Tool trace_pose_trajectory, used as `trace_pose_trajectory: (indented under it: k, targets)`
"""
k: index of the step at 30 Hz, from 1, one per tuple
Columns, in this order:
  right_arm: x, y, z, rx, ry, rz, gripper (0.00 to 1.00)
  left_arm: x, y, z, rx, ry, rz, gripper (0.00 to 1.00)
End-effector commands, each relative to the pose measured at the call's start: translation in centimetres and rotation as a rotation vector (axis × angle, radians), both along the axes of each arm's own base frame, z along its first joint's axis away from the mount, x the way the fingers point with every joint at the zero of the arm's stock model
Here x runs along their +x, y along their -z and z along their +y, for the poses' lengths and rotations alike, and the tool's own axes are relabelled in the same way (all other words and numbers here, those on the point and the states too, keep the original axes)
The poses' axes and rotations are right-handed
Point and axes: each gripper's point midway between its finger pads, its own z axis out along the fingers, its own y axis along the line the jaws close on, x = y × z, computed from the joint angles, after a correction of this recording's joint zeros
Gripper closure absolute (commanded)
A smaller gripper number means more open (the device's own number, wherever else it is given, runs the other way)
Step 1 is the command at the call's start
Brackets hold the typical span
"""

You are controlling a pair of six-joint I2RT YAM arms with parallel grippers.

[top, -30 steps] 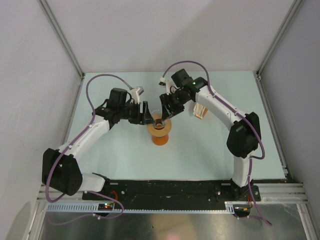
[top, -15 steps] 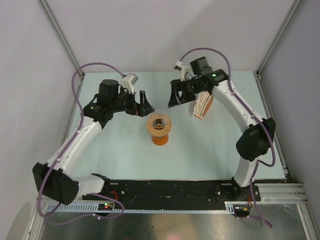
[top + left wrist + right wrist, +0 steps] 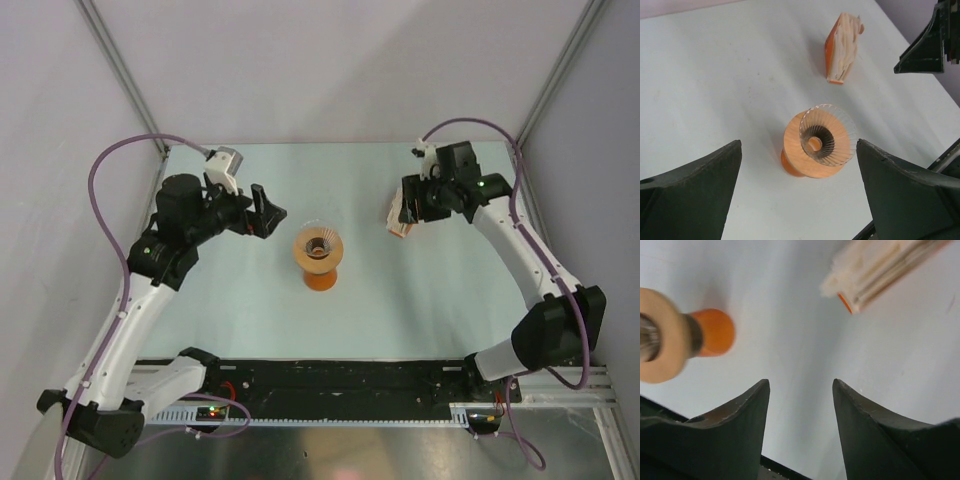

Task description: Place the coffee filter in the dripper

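Left gripper [image 3: 263, 211] hangs wide open and right gripper half open, both empty, well apart from the dripper [image 3: 318, 248]. No paper filter seems seated inside, so the task looks unfinished.

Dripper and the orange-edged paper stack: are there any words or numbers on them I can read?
None. No words, numbers or signs show on the dripper or the paper stack in any view.
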Motion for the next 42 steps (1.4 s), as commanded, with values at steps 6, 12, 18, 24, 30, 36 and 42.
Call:
trace_pose_trajectory:
  k: [6,12,18,24,30,36,42]
  targets:
    - [3.5,5.4,-1.7,-0.126,0.305,0.014,0.51,0.5,0.9,0.4,0.010,-0.025,0.021,0.00]
    - [5.9,5.3,-0.9,-0.087,0.357,-0.021,0.51,0.4,0.9,0.3,0.008,-0.020,0.025,0.00]
    - [7.9,5.7,-1.1,-0.100,0.418,-0.003,0.56,0.4,0.7,0.1,-0.002,-0.015,0.031,0.00]
    - [8.9,6.7,-1.2,-0.097,0.448,0.027,0.61,0.4,0.6,0.1,-0.005,-0.012,0.031,0.00]
    - [9.4,7.6,-1.6,-0.098,0.470,0.065,0.64,0.4,0.5,0.0,-0.007,-0.008,0.032,0.00]
    - [9.9,8.3,-1.8,-0.096,0.479,0.079,0.65,0.5,0.4,-0.2,-0.011,-0.003,0.037,0.00]
    - [10.5,8.7,-2.2,-0.088,0.487,0.088,0.67,0.6,0.5,-0.2,-0.010,-0.002,0.039,0.00]
